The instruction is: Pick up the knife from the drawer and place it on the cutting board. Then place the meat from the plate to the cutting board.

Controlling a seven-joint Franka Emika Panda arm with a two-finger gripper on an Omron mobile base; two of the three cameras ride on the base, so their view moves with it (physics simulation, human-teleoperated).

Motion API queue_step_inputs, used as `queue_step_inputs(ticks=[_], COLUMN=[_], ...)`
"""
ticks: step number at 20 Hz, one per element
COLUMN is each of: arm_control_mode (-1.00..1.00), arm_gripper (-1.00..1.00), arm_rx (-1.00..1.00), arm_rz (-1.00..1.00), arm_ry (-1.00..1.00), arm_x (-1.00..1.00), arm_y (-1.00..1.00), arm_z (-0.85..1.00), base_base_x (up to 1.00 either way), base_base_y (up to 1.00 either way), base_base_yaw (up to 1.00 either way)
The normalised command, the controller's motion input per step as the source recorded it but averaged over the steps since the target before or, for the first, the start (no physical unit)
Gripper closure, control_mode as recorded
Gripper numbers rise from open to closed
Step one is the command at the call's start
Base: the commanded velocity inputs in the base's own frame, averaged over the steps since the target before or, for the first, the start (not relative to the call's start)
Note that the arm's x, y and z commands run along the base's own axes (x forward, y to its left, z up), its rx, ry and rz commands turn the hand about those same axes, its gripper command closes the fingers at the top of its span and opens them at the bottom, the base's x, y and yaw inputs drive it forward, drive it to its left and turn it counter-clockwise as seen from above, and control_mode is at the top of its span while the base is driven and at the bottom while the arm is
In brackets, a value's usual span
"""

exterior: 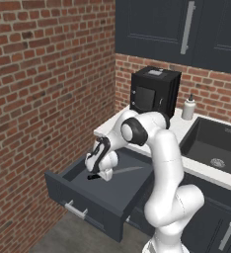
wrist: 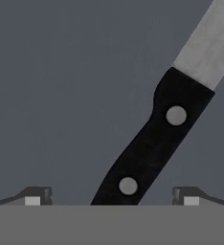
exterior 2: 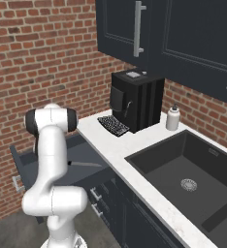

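The slim kitchen knife with black riveted handle and grey-silver blade (wrist: 154,143) lies flat on the floor of the wide, dark slate-grey drawer (exterior: 110,195), which stands pulled out below the left end of the white bench (exterior 2: 115,145).

The robot's hand (wrist: 111,196) is low inside the drawer, jaws spread wide to either side of the handle and gripping nothing.

Judgement: the knife is rigid and light, with a thin, slick blade. The handle between its two rivets is the sound place to grip.

The hand view alone gives handle, rivets and finger tips (wrist: 37,196). The left base view gives the blade running toward the drawer's back right.
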Motion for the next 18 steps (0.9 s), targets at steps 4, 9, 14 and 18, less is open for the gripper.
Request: queue_step_inputs(ticks=[4, 9, 14, 18], arm_control_mode=[-1.0, -1.0, -1.0, -1.0], arm_gripper=[-1.0, 1.0, 1.0, 1.0], arm_rx=[0.0, 0.0, 0.0, 0.0], arm_rz=[0.0, 0.0, 0.0, 0.0], arm_ry=[0.0, 0.0, 0.0, 0.0], arm_x=[0.02, 0.0, -0.15, -0.45], arm_y=[0.02, 0.11, 0.41, 0.35], arm_z=[-0.25, -0.26, -0.41, -0.59], base_base_x=[0.0, 0.0, 0.0, 0.0], base_base_y=[0.0, 0.0, 0.0, 0.0], base_base_yaw=[0.0, 0.0, 0.0, 0.0])
